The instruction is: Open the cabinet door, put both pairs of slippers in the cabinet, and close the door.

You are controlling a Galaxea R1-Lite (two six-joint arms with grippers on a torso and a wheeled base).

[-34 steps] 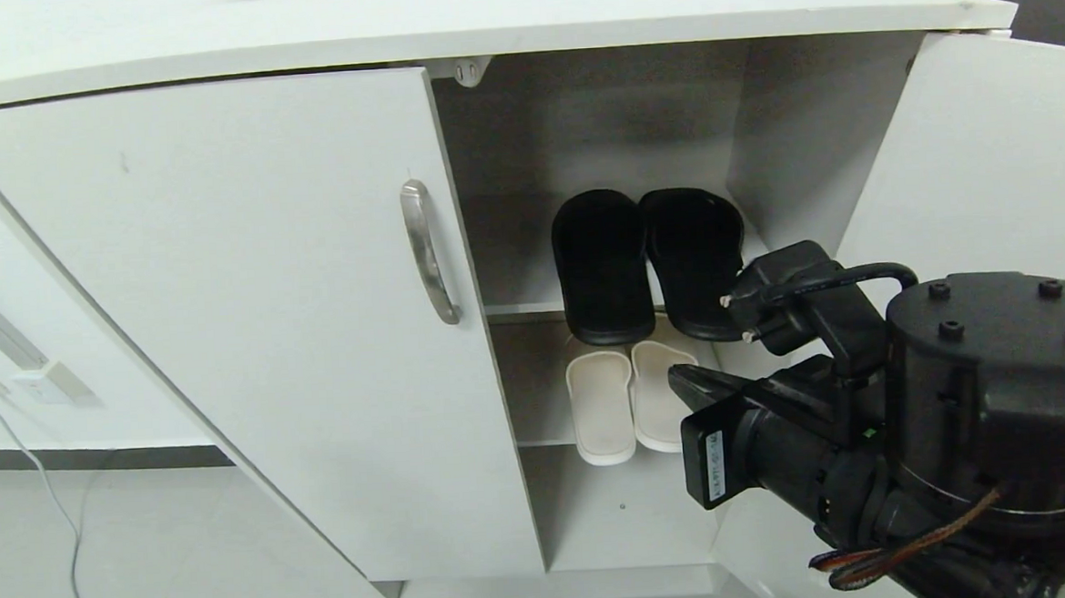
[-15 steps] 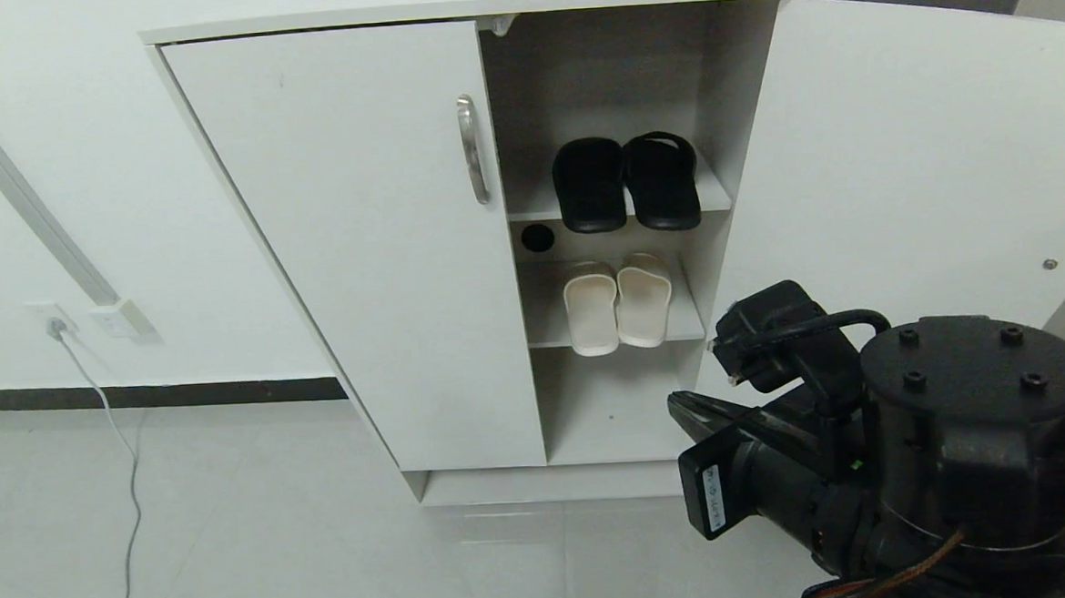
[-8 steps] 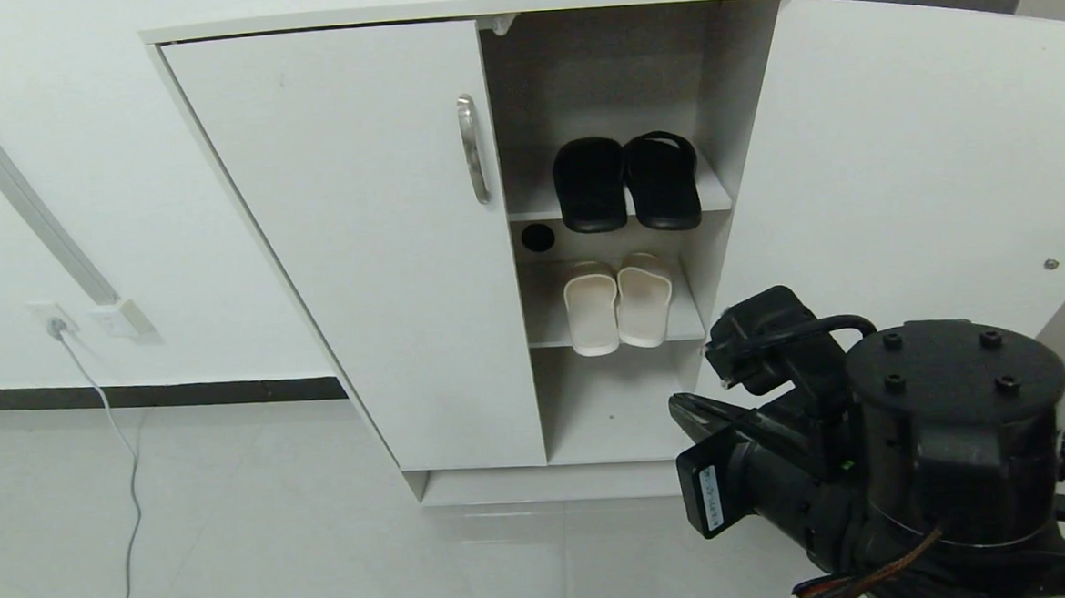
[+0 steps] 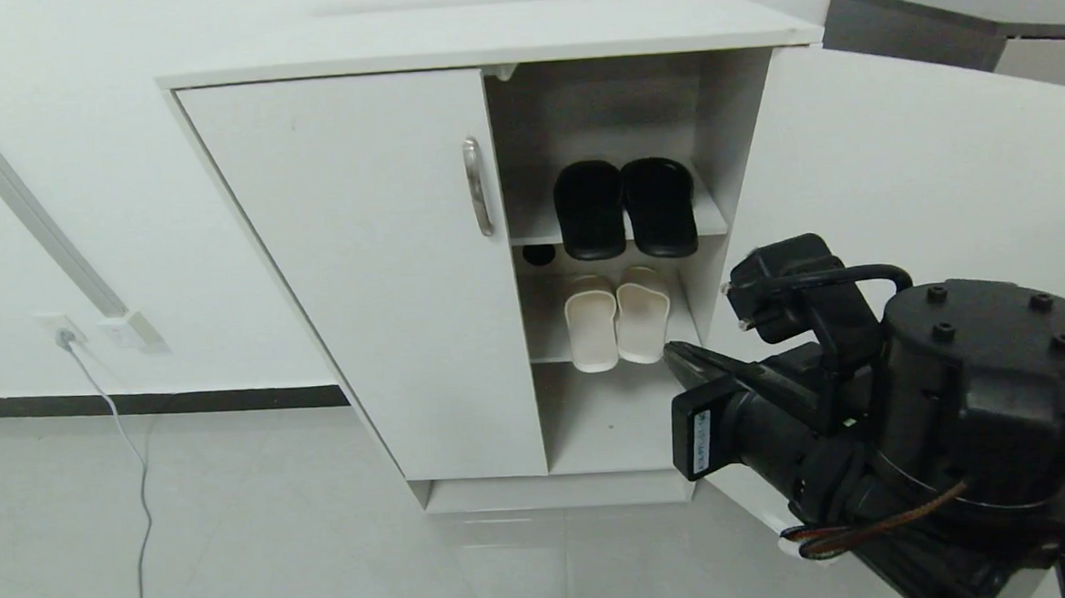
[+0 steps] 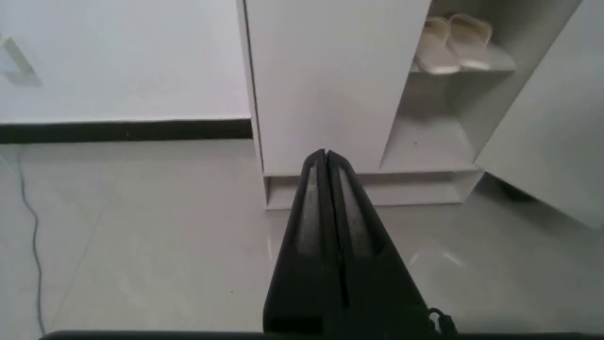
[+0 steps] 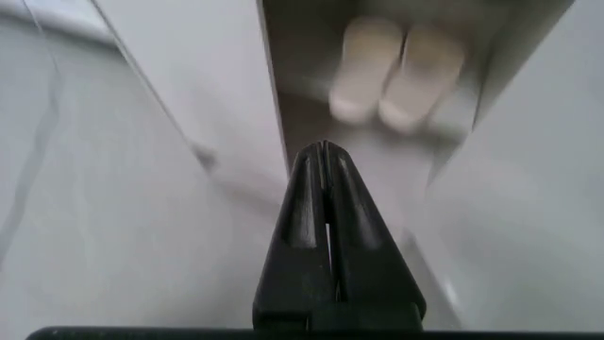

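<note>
The black slippers (image 4: pixel 623 208) lie side by side on the upper shelf (image 4: pixel 713 221) of the cabinet (image 4: pixel 482 35). The white slippers (image 4: pixel 616 320) lie paired on the middle shelf (image 4: pixel 544 353). Both pairs look to poke a little past their shelf fronts. The right door (image 4: pixel 899 161) stands wide open, and the left door (image 4: pixel 358 272), with its handle (image 4: pixel 477 186), is closed. By my reading, only shutting the right door remains.

The right claw (image 6: pixel 325 156) is pressed fully together with nothing in it. It sits low before the opening, between the open door and the shelves, aimed toward the white pair. The left claw (image 5: pixel 326 159) is likewise tight together and empty, above the floor (image 5: pixel 142 236) in front of the left door.

The likeliest trouble is the right arm's own place: it sits in the door's swing path, so a push could pinch it or stall the door. A closed claw on a flat, smooth panel may also slide off. Overhanging soles might keep the door from seating, or get nudged off their shelves.
</note>
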